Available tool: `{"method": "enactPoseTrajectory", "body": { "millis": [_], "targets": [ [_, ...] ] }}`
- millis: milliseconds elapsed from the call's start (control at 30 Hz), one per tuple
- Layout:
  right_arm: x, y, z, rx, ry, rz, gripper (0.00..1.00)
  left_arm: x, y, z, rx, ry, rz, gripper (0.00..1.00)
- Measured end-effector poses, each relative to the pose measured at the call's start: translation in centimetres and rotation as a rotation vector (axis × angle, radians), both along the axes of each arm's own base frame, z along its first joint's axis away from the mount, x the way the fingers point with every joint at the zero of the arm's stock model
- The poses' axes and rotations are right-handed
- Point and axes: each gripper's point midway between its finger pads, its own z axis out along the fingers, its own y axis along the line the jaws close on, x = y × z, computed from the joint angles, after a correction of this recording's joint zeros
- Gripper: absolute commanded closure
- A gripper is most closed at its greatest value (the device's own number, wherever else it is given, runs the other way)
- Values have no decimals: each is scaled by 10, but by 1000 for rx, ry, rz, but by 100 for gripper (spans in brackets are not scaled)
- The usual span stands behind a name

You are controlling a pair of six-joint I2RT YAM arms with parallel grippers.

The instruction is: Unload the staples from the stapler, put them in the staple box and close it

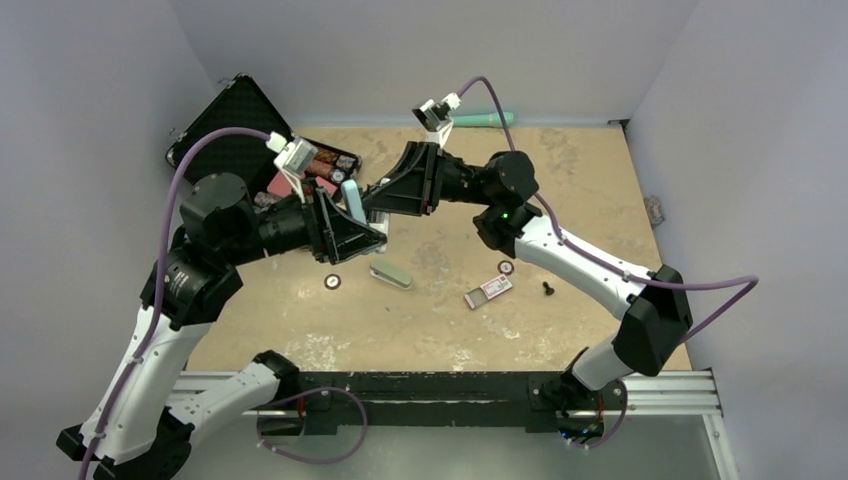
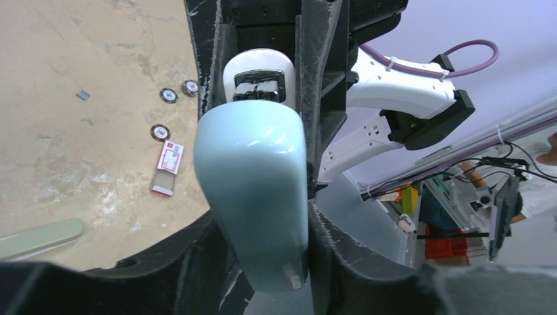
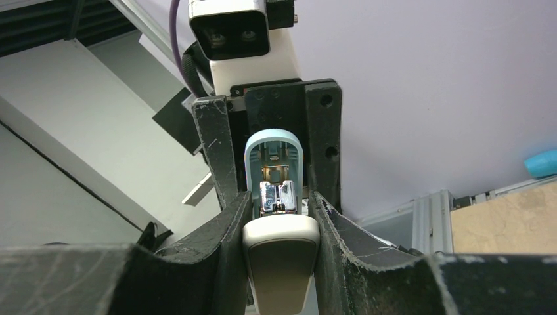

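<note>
Top view: pale blue plastic stapler [image 1: 352, 200] is held off the tan mottled desk [image 1: 590, 180], left of centre, between left gripper [image 2: 256, 230] and right gripper [image 3: 279, 223]. Its long axis runs roughly far-to-near, crosswise to both arms; can't tell which end is the front. Left wrist alone shows the shell's smooth blue back, left jaws pinching it; right wrist alone shows the chrome magazine inside the shell, right jaws pinching the off-white part. On the desk nearby: sage-green oblong block [image 1: 390, 274], small red-and-white box [image 1: 488, 290]; plain pale lilac walls [image 1: 400, 50] all round.
</note>
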Motion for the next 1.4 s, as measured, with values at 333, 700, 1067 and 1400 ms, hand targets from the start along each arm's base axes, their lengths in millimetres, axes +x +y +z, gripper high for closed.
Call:
{"method": "enactPoseTrajectory", "body": {
  "millis": [333,700,1067,1400],
  "targets": [
    [2,-1,0,8,-28,-15,21,1,-4,1,-11,31,-11,100],
    [42,-38,-31,-196,64,-292,1,31,8,-34,149,115,142,100],
    [83,-134,-158,-594,386,-736,4,127,27,-142,535,341,417,100],
    [60,-156,-191,-685,475,-772,4,220,59,-255,848,468,521,100]
  ]
}}
